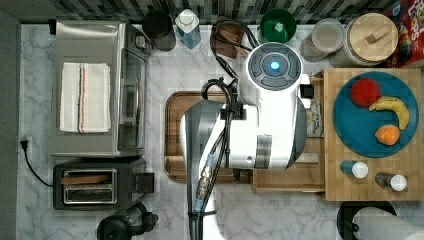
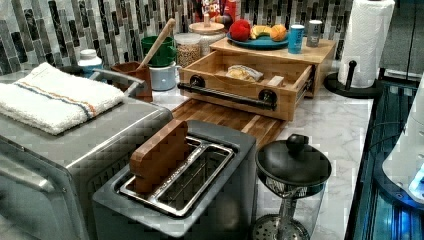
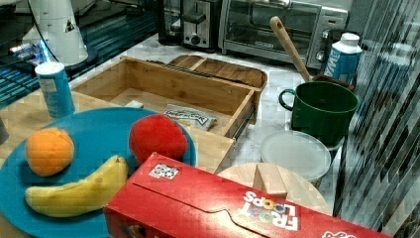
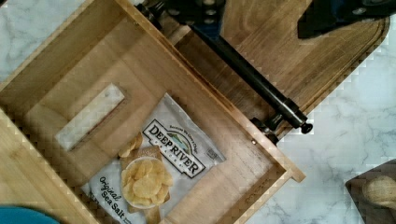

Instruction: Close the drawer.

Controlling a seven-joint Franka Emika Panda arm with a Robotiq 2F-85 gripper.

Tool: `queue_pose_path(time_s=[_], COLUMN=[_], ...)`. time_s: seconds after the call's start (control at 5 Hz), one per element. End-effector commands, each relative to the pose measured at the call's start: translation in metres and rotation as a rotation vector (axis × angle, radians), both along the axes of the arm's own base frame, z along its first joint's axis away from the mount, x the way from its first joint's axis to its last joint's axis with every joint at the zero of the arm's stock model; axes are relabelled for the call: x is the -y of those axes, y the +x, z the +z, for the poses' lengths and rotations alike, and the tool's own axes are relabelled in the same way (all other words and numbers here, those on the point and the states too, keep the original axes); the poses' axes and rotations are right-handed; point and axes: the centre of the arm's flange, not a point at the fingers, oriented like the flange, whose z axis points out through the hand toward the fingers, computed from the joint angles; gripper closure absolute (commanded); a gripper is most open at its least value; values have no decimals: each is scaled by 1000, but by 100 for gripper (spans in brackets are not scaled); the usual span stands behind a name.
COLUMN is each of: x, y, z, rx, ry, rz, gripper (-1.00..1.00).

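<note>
In the left view, the drawer point(image 2: 243, 79) stands pulled out over the cutting board point(image 2: 227, 116), right of the toaster point(image 2: 190, 175) on the table point(image 2: 330, 125) (a chip bag point(image 4: 156, 170) lies inside). Gripper state: part open.

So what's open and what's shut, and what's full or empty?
drawer: pulled open, chip bag inside
toaster: wooden block in one slot
blue plate: holds three fruits
green mug: upright
glass jar: wooden lid on
</note>
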Motion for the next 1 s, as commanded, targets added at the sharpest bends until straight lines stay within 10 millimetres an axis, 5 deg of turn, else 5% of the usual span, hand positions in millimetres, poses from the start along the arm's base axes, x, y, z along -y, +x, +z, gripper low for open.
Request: queue_pose_path(time_s=[0.2, 0.4, 0.6, 1.0], x=[0, 0, -27, -87], y=[1, 1, -3, -2], z=[-3, -3, -11, -26], rx=[-5, -5, 7, -45], ry=[0, 0, 35, 29], rz=[14, 14, 103, 328], gripper=[100, 100, -100, -100])
